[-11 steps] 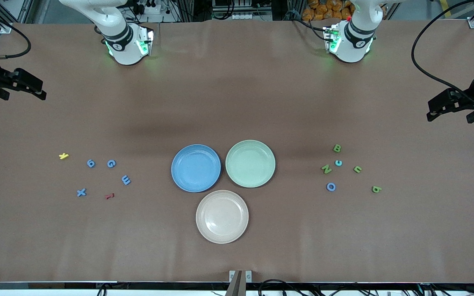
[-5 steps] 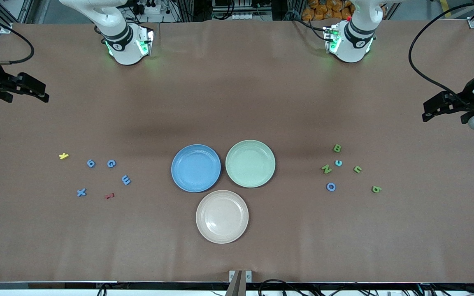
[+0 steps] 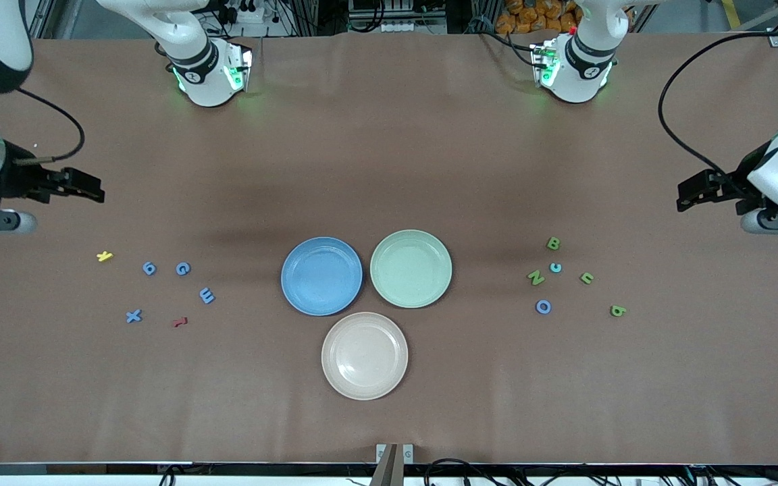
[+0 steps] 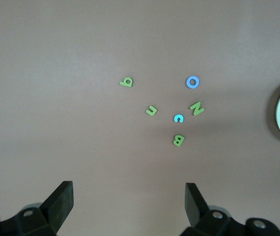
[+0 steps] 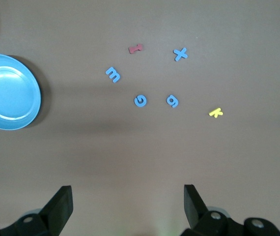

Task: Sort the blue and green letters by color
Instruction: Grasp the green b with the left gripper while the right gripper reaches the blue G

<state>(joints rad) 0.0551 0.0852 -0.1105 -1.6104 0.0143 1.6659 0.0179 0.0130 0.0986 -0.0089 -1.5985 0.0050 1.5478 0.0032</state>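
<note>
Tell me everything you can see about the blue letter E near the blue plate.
The blue letter E is a small, flat, medium-blue toy character, matte like foam or plastic. It lies flat on the brown table, turned askew, so its three bars do not line up with the table edges; the right wrist view shows this too. It sits toward the right arm's end, apart from the blue plate, with the blue G a little farther from the front camera. Nothing touches it, and no pincer is over it.

Three plates (image 3: 365, 356) sit close together mid-surface (image 3: 389, 169). One letter cluster (image 3: 179, 290) lies toward the right arm's end, another (image 3: 564, 277) toward the left arm's end, perhaps six letters each.
</note>
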